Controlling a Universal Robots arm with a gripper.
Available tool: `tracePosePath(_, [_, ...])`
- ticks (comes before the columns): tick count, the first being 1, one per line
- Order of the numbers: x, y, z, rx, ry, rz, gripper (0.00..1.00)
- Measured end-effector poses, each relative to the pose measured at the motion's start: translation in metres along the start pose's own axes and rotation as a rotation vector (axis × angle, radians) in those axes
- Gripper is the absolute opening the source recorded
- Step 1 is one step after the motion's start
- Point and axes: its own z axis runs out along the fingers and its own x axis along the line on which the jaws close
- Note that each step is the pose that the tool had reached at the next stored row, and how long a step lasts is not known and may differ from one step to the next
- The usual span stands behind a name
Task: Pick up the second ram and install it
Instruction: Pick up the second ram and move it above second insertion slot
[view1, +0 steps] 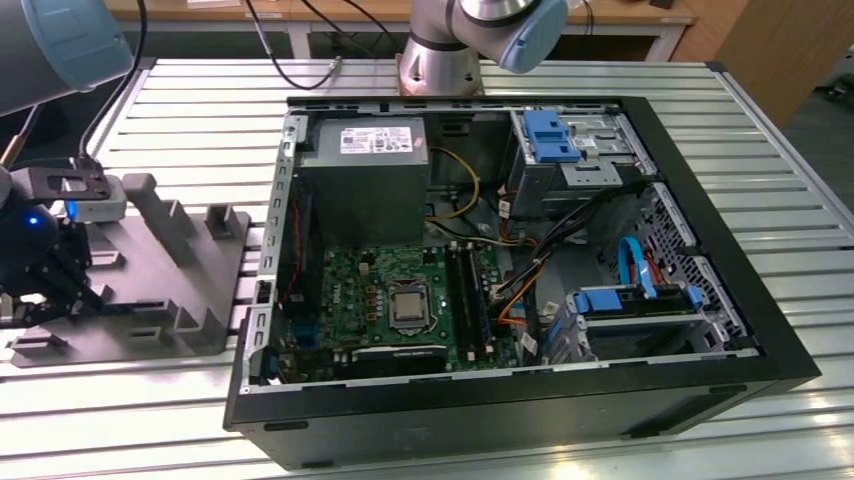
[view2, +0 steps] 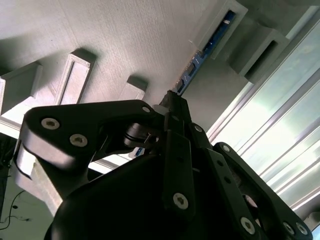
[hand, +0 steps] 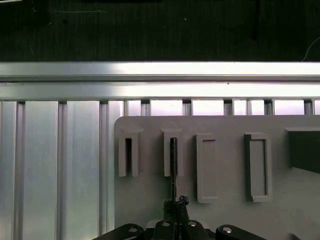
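Fixture (hand: 227, 170); gripper (hand: 176, 204) tight on second ram (view2: 206, 48)

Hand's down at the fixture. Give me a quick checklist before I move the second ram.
1. Hand shut on the second ram: ok, gripping its end.
2. Ram lifted free of the grey fixture: not ok, it sits in its slot.
3. Computer case open: ok, motherboard exposed.
4. Black memory slots free: cannot tell.
5. Cables clear of slots: cannot tell, they run close beside.
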Motion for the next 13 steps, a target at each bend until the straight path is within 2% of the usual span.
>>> tracePosePath(7, [-0.0004, 0.0001, -0.0113, 0.0001, -0.0001, 0.000, 0.11])
tracePosePath(13, [-0.0006, 0.0002, -0.0159, 0.0002, -0.0001, 0.000, 0.11])
